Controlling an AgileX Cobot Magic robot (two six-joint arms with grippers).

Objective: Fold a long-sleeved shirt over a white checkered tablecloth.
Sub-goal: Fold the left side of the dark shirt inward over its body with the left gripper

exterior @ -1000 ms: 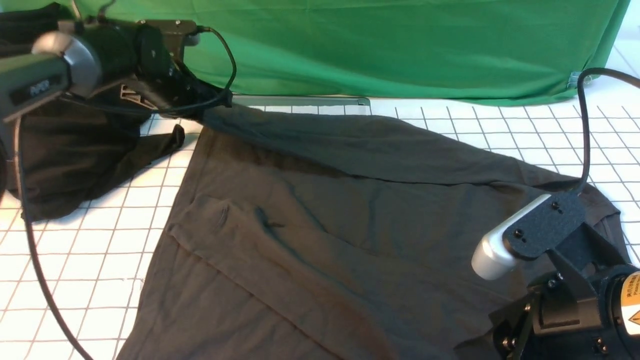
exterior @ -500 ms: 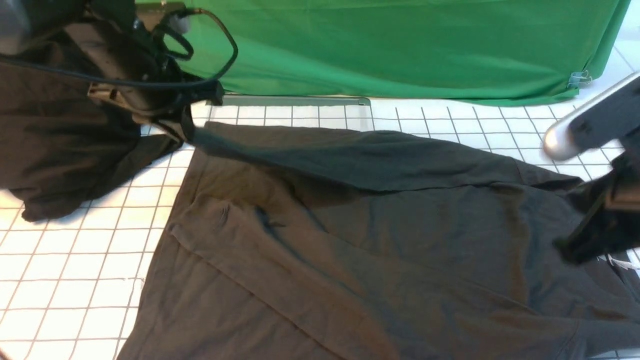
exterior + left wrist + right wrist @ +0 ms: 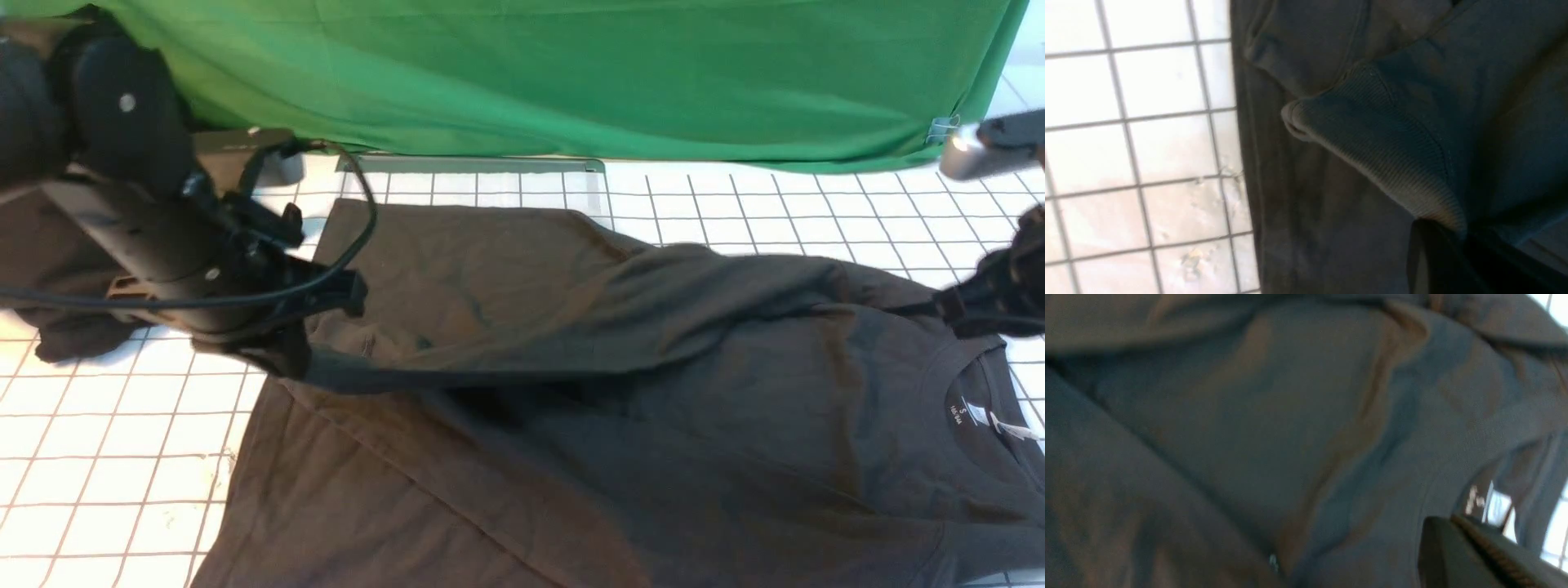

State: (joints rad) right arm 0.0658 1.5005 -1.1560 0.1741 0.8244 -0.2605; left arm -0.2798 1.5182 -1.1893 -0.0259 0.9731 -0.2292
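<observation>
Here we find the long-sleeved shirt (image 3: 571,457) lying on the white checkered tablecloth (image 3: 106,457). Its dark charcoal-brown body is spread across the middle and lower right of the front view. Its collar (image 3: 963,359) is toward the robot's right, with a white label (image 3: 1008,426) showing inside the neck. One sleeve (image 3: 571,327) is raised off the body and stretched across it in a long band from the left gripper to the shoulder.

At the left end, the left gripper (image 3: 282,359) is closed on the sleeve. In the left wrist view the ribbed cuff (image 3: 1372,155) runs straight into the pinched jaws, above the shirt's side edge and the bare squares of the cloth.

To the right, the right gripper (image 3: 959,314) sits at the edge of the front view, just beyond the collar. The fabric lies below its tip, and its shut jaws hold nothing. The right wrist view is blurred, and we make out only one dark finger (image 3: 1453,559) over creased fabric.

Behind the left arm, a darker garment (image 3: 73,343) lies crumpled on the tablecloth, and a black cable (image 3: 373,214) loops from that arm. Plain green fabric (image 3: 571,73) hangs along the far side.
</observation>
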